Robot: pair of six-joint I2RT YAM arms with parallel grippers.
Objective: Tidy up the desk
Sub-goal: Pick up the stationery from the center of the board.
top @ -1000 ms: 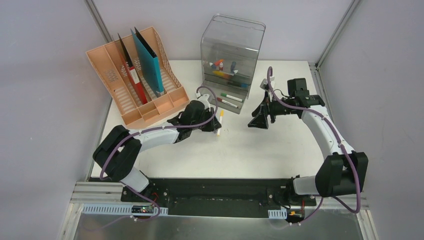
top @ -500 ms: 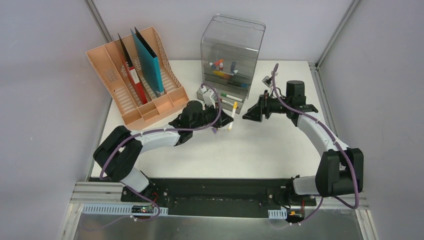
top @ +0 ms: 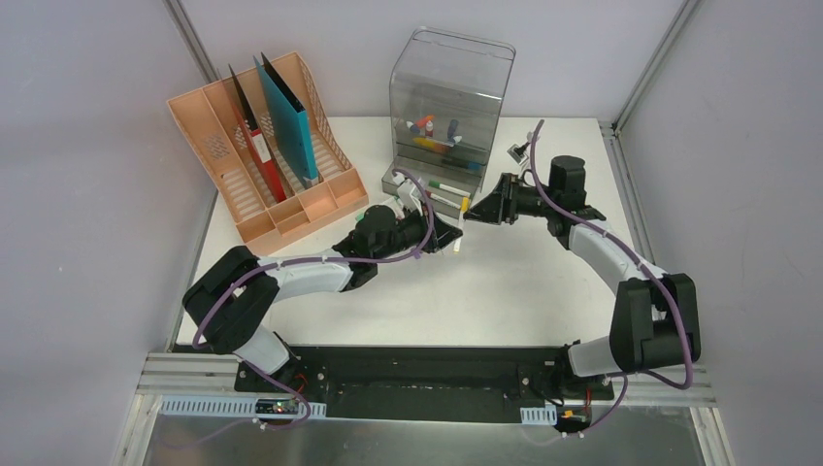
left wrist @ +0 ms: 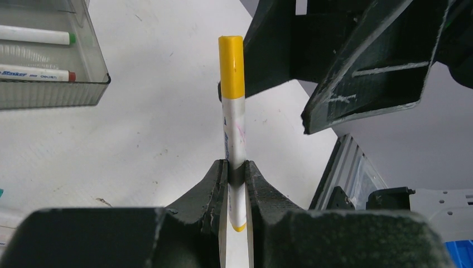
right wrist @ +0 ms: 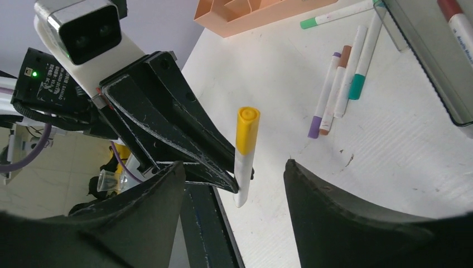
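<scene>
The left gripper (left wrist: 234, 167) is clamped on a yellow-capped marker (left wrist: 233, 111). The slim white cylindrical barrel is pinched low down between two matte black, rough-grained fingers, and the glossy cap is held pointing away from the wrist, clear of the desk (top: 505, 291). The right gripper (right wrist: 231, 173) is spread wide. Its scuffed black wedge-shaped fingers are set on either side of the capped end, with a gap visible on both sides.

Under both grippers the desk is seen as a large flat white tabletop, faintly scratched, with a black rail along its near edge. Five thin loose markers (right wrist: 337, 84), four of them capped in purple, brown, teal and green, are laid on it behind the held marker. Beside the left gripper a smoky translucent plastic drawer (left wrist: 50, 84) is pulled out, with a green-tipped and a red-tipped marker laid flat in it. The drawer belongs to a clear grey round-topped box (top: 451, 97) at the far edge. A peach slotted file rack (top: 262, 165) is set at the far left.
</scene>
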